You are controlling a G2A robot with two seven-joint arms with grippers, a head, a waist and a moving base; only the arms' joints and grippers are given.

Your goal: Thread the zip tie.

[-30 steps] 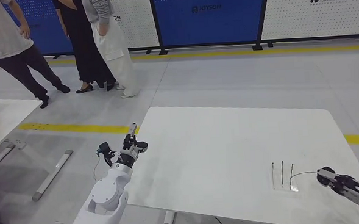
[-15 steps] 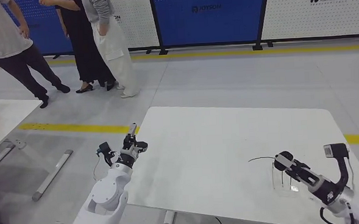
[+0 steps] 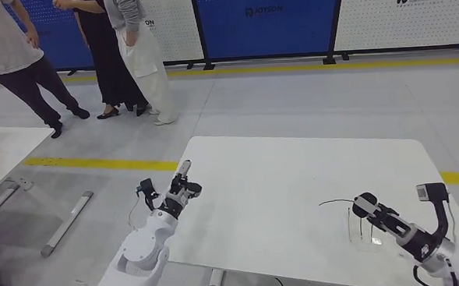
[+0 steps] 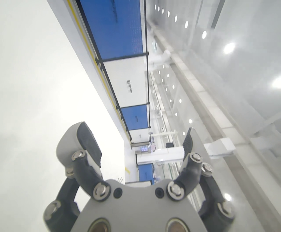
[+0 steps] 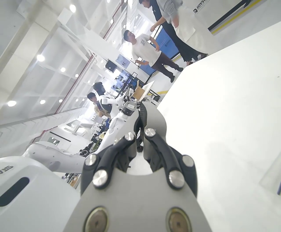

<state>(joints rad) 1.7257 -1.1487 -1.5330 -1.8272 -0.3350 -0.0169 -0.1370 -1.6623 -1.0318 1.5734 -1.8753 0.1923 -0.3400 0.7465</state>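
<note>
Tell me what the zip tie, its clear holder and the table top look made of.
Zip tie: thin black strip, bowing slightly from the right gripper, likely flexible plastic. Holder: see-through, table showing through it, probably acrylic or similar clear plastic. Table: smooth matte white top, perhaps laminate; cannot tell for sure.

White table point(image 3: 294, 179) on grey floor, yellow floor line point(image 3: 98, 163) running past its far-left corner, second white table point(image 3: 11, 150) at left, blue partition panel point(image 3: 266, 20) along back.
</note>
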